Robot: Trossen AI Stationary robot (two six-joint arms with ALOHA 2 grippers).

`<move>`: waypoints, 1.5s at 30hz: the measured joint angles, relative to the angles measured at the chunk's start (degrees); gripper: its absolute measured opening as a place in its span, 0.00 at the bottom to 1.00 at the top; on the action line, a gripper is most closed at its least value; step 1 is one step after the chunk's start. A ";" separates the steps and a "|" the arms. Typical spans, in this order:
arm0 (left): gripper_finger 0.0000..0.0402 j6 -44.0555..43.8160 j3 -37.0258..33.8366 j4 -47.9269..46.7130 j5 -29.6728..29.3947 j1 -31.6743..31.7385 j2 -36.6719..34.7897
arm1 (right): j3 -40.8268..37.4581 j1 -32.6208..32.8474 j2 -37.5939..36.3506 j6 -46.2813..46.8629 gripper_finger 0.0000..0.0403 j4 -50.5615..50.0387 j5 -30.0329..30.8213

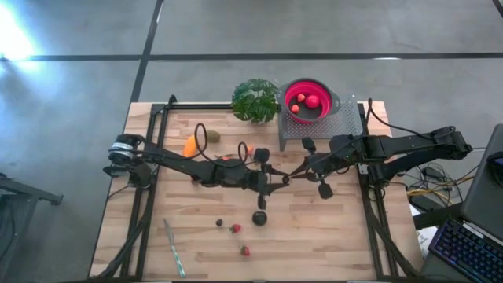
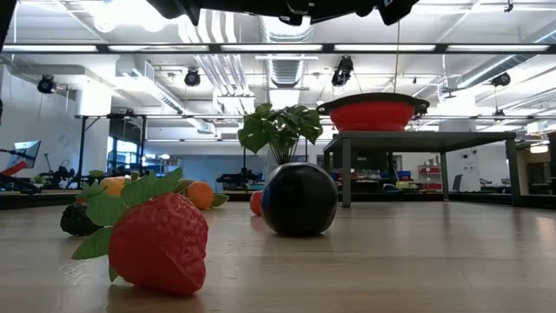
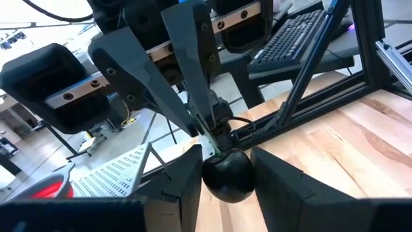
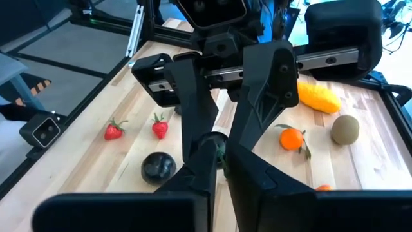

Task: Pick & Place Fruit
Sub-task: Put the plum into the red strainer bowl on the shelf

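My left gripper (image 1: 280, 180) and right gripper (image 1: 292, 176) meet tip to tip over the middle of the table. Between them is a small dark round fruit (image 3: 227, 175) with a green stem. The left gripper (image 3: 225, 160) is shut on it, and the right gripper (image 4: 221, 149) is shut on the stem. A larger black ball (image 1: 259, 218), a small dark berry (image 1: 220, 222) and two strawberries (image 1: 236, 228) lie on the near boards. A yellow-orange piece (image 1: 190, 146), a kiwi (image 1: 213, 137) and a small orange (image 4: 293, 137) rest farther back. My left gripper pinches the dark round fruit by its body (image 3: 209, 180) between its two fingers, coming level from the table's left. The fruit is lifted clear of the table. My right gripper pinches the fruit's green stem (image 3: 211, 143) between its fingertips (image 3: 193, 119), reaching in from the table's right, opposite the left gripper.
A red bowl (image 1: 308, 101) holding red fruits sits on a grey perforated stand (image 1: 334, 122) at the far right. A leafy green plant (image 1: 255, 100) stands beside it. A thin pale stick (image 1: 174, 248) lies near the front left. Black frame rails run along both table sides.
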 joint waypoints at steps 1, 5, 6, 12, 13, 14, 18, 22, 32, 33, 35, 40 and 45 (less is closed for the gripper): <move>0.32 0.06 0.00 0.01 0.00 0.00 0.00 | 0.00 0.00 0.00 0.00 0.07 -0.12 0.00; 0.32 0.06 0.02 0.00 0.00 0.00 0.00 | 0.00 0.00 0.00 0.00 0.07 -0.86 0.07; 0.32 0.06 0.09 -0.02 0.00 0.00 0.00 | 0.00 -0.01 0.00 0.00 0.07 -1.05 0.27; 0.34 0.04 0.44 -0.07 0.01 0.00 0.00 | 0.02 -0.02 0.00 -0.20 0.03 -1.20 0.47; 0.34 0.04 0.44 -0.07 0.11 0.00 0.00 | 0.02 -0.02 0.00 -0.20 0.02 -1.21 0.48; 0.34 0.04 0.44 -0.07 0.13 0.00 0.00 | 0.02 -0.02 0.00 -0.20 0.02 -1.22 0.50; 0.32 0.04 0.44 -0.07 0.15 0.00 0.00 | 0.02 -0.02 0.00 -0.20 0.02 -1.24 0.50; 0.32 0.04 0.44 -0.07 0.27 0.01 0.00 | 0.02 -0.02 0.00 -0.17 0.02 -1.24 0.46; 0.33 0.02 0.44 -0.05 0.37 0.01 0.00 | 0.02 -0.02 0.00 0.07 0.02 -1.09 0.42; 0.33 0.02 0.44 -0.04 0.37 0.02 0.00 | 0.02 -0.02 0.00 0.08 0.02 -1.11 0.39; 0.32 0.02 0.44 -0.05 0.39 0.00 0.00 | 0.02 -0.02 0.00 0.24 0.02 -1.11 0.31; 0.33 0.00 0.44 -0.05 0.52 0.00 0.00 | 0.02 -0.02 0.00 0.22 0.04 -1.16 -0.03; 0.34 -0.02 0.44 -0.07 0.50 0.02 0.00 | 0.02 -0.02 0.00 0.22 0.10 -1.24 -0.24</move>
